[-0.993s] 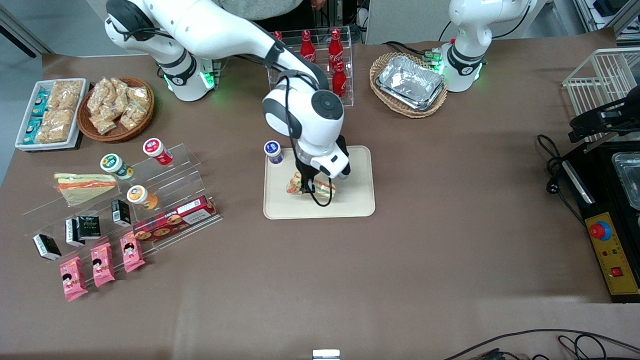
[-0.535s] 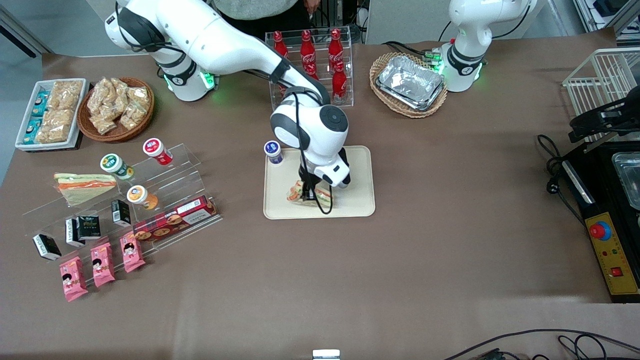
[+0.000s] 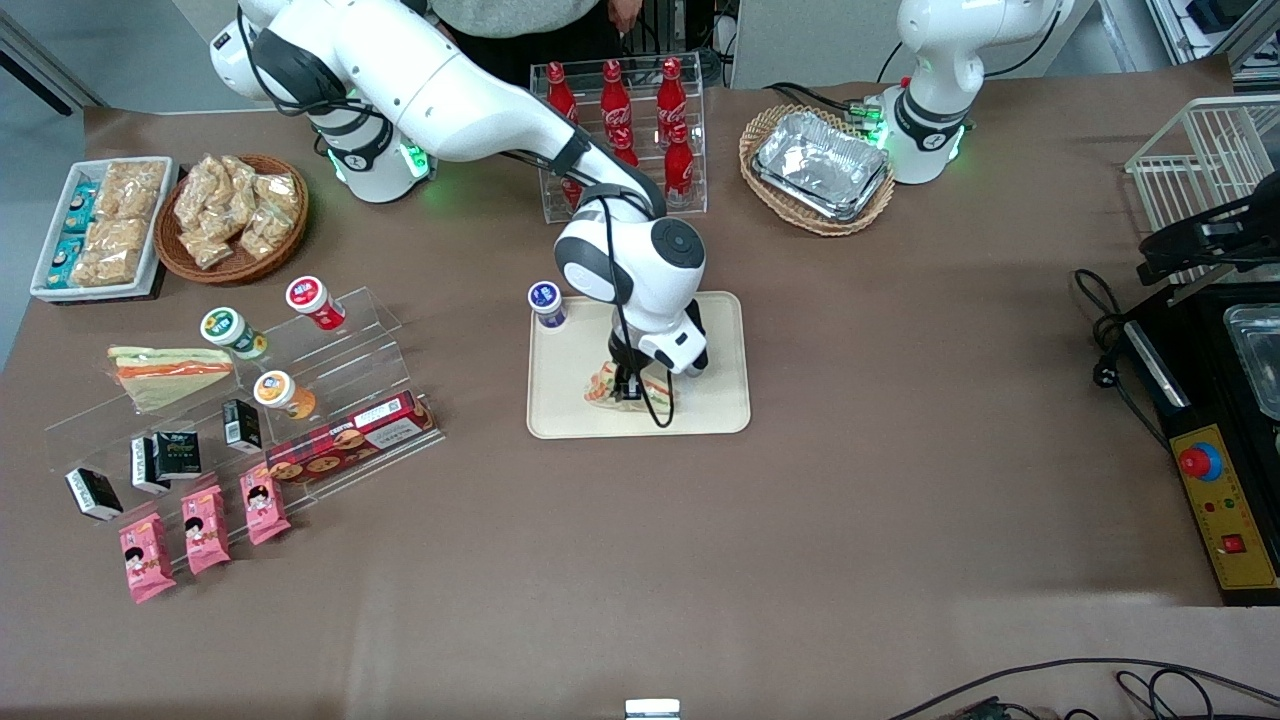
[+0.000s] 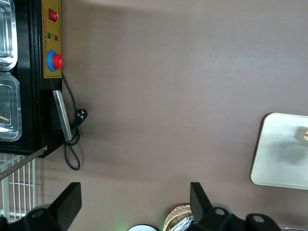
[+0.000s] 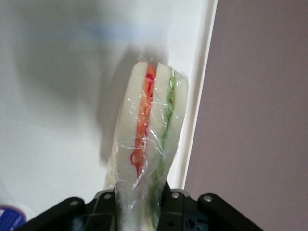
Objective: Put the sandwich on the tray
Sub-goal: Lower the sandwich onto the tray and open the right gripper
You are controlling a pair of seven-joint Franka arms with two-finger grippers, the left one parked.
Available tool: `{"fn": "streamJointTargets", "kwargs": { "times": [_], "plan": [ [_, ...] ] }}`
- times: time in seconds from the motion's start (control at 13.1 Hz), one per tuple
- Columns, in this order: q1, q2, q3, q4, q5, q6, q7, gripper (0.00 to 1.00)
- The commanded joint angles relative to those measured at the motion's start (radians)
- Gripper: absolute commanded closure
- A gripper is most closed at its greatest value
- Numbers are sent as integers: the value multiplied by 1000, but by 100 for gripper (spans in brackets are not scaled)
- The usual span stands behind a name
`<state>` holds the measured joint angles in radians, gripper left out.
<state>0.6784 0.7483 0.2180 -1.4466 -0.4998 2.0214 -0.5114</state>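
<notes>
The clear-wrapped sandwich (image 3: 606,384) (image 5: 150,134), with orange-red and green filling between white bread, is held low over the beige tray (image 3: 560,400) (image 5: 57,125), near the tray edge closest to the front camera. My gripper (image 3: 628,388) (image 5: 139,204) is shut on the sandwich, one black finger pressed on each bread face. The wrist and a black cable cover part of the sandwich in the front view. I cannot tell whether the sandwich touches the tray. The tray's corner also appears in the left wrist view (image 4: 279,154).
A blue-lidded cup (image 3: 546,302) stands at the tray's corner toward the working arm's end. A cola bottle rack (image 3: 640,110) and a basket of foil trays (image 3: 820,165) lie farther from the camera. An acrylic snack shelf (image 3: 250,400) holds a larger pale sandwich (image 3: 170,372).
The gripper has carried the sandwich a little toward the parked arm's end and lower over the tray, still gripped. Nothing else on the table moved.
</notes>
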Motion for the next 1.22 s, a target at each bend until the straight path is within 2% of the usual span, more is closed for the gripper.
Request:
{"fn": "streamJointTargets", "kwargs": {
  "times": [0.0,0.23,0.31,0.38,0.61,0.69,0.76,0.84,1.15],
  "plan": [
    [3,28,-2,-4,-31,57,25,72],
    [3,42,-5,-4,-31,80,40,71],
    [3,42,-3,-4,-31,80,57,68],
    [1,42,-3,-4,-29,80,73,61],
    [1,45,-3,-4,-29,80,119,26],
    [1,45,-3,-4,-29,80,119,25],
    [1,45,-3,-4,-26,82,119,18],
    [0,43,-3,-4,-23,82,119,0],
    [-20,-13,-2,0,0,60,117,0]
  ]
}}
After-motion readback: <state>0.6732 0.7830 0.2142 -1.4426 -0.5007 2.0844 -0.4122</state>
